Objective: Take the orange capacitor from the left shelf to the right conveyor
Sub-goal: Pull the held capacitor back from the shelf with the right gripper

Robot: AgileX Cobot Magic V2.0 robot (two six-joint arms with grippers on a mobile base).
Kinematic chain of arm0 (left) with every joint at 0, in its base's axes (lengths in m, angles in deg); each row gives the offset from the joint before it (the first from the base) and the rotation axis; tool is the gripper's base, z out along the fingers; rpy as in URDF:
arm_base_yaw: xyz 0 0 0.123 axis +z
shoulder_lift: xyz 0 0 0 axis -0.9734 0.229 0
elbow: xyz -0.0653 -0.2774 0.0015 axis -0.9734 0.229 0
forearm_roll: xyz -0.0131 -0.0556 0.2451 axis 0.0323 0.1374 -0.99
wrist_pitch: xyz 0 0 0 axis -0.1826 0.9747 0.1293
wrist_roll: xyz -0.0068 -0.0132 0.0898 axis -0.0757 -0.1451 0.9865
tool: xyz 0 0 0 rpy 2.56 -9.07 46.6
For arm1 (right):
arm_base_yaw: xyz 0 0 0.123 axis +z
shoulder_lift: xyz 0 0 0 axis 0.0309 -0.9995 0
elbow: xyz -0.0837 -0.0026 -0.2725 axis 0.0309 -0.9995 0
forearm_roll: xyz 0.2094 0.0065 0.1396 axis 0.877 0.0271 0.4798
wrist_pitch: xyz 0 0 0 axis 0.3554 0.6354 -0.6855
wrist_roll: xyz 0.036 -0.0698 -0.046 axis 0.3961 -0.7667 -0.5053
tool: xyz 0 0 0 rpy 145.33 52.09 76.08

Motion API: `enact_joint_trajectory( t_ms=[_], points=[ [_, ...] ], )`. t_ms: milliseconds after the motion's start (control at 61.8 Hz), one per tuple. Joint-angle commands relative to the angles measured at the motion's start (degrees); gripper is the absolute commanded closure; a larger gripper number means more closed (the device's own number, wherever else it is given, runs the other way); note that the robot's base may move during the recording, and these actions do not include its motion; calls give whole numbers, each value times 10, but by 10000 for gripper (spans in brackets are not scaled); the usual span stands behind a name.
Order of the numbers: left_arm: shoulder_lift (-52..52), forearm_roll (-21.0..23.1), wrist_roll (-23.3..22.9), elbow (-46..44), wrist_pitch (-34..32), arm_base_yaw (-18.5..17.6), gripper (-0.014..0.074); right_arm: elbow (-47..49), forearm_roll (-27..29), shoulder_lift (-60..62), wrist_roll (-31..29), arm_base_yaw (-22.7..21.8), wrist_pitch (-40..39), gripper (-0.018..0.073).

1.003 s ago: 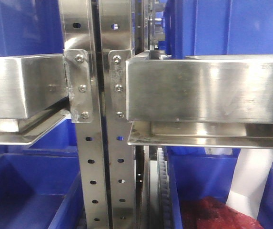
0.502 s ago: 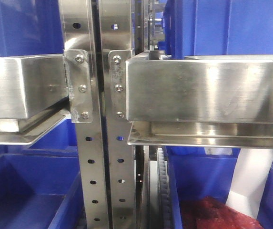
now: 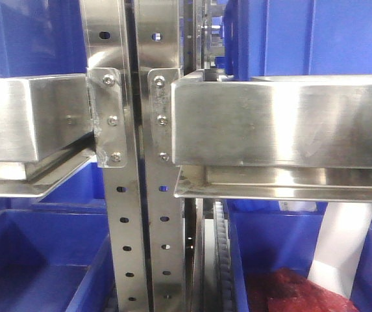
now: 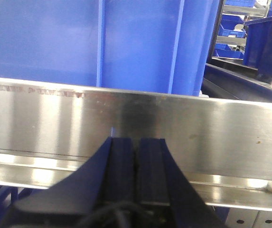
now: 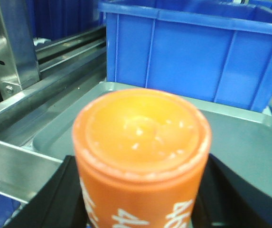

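Orange capacitor (image 5: 141,142) appears only in the right wrist view. It stands upright with its flat top toward the camera, clamped between the black fingers (image 5: 55,194) of the right gripper (image 5: 143,209). It sits just right of the left shelf (image 5: 12,61), and it hides part of a grey tray (image 5: 249,142) and blue bin (image 5: 192,57) behind it. Only the left wrist view shows the left gripper (image 4: 136,145), jaws pressed together, with a brushed shelf ledge (image 4: 211,128) directly ahead. The front view shows neither gripper, only shelf posts (image 3: 117,227) and a lower bin (image 3: 263,247) holding red material (image 3: 289,292).
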Motion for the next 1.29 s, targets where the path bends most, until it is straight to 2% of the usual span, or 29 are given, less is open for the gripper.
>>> enact_joint_trajectory(
  t_ms=[0, 1278],
  points=[
    [-11, 0, -1, -3, -51, 0, 701, 2, -4, 13, -4, 1, -40, 425],
    [-11, 0, -1, -3, -51, 1, 701, -10, -4, 27, -4, 1, -34, 425]
  ],
)
